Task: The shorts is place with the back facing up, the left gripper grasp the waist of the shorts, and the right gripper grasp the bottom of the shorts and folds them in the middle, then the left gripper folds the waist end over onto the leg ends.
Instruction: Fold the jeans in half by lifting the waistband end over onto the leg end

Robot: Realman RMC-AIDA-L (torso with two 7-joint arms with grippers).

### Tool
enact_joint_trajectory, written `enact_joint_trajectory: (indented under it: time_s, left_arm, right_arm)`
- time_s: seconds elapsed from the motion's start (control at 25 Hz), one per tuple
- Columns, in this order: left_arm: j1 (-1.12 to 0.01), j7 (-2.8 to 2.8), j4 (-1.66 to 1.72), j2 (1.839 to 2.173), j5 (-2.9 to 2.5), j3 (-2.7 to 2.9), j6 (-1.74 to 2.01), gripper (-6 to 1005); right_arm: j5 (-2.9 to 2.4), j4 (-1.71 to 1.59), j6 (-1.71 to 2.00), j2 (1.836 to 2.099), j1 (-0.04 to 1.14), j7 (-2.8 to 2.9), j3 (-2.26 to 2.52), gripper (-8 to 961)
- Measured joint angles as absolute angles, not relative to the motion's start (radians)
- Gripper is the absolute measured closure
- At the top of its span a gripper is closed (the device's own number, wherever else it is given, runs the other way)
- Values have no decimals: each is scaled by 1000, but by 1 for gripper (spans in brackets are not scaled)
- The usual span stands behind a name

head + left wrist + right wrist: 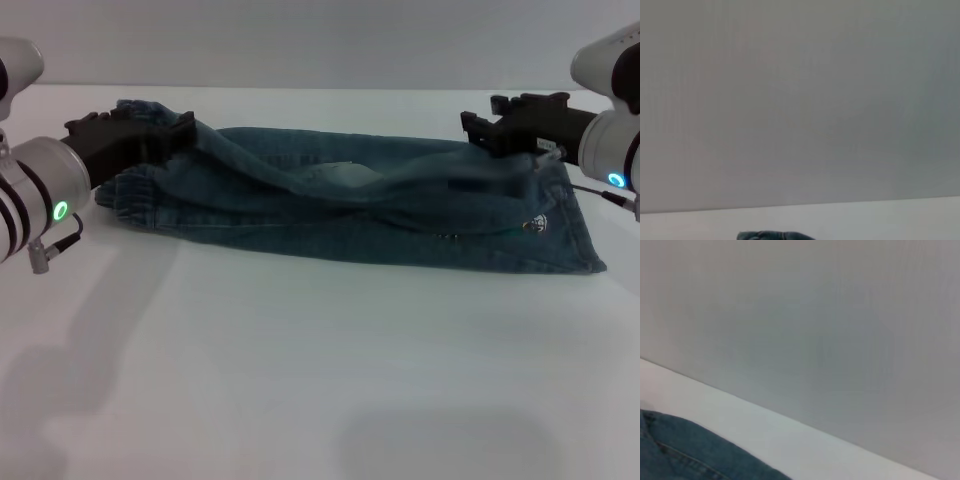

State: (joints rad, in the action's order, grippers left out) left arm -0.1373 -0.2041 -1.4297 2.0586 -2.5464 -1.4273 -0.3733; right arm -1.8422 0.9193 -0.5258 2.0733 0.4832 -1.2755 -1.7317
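On the white table (300, 380), we see the shorts (380, 215) spread sideways. Our left gripper (165, 135) is clamped on the waist of the shorts (135, 195), lifting it. Our right gripper (500, 130) is part open over the bottom of the shorts (570, 215).

Your left gripper (165, 130): far-left of the head view, arm reaching in w/ green ring lit, fingers clamped on cloth. Your right gripper (490, 128): far-right, arm coming in from the edge, blue ring lit, fingers part open over the cloth. Both wrists roughly level.
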Motion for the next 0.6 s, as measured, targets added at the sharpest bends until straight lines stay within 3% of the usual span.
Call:
enact_joint_trajectory:
  time_s: [0.2,0.4,0.6]
  left_arm:
    - [-139,-205,-1423,2058,-2546,-1430,-371,246]
    - [-143,-209,-1419,2059,-2548,-1422,-351,247]
    - [-147,-210,-1414,2059,-2553,-1418,-337,249]
  right_arm:
    - [-1799,933,-545,2073,480,-1301,-1744,548]
    - [-1643,993,-514,2082,378,-1481,-1651,553]
    - [-1143,994,-485,2083,251,-1991,-1553,558]
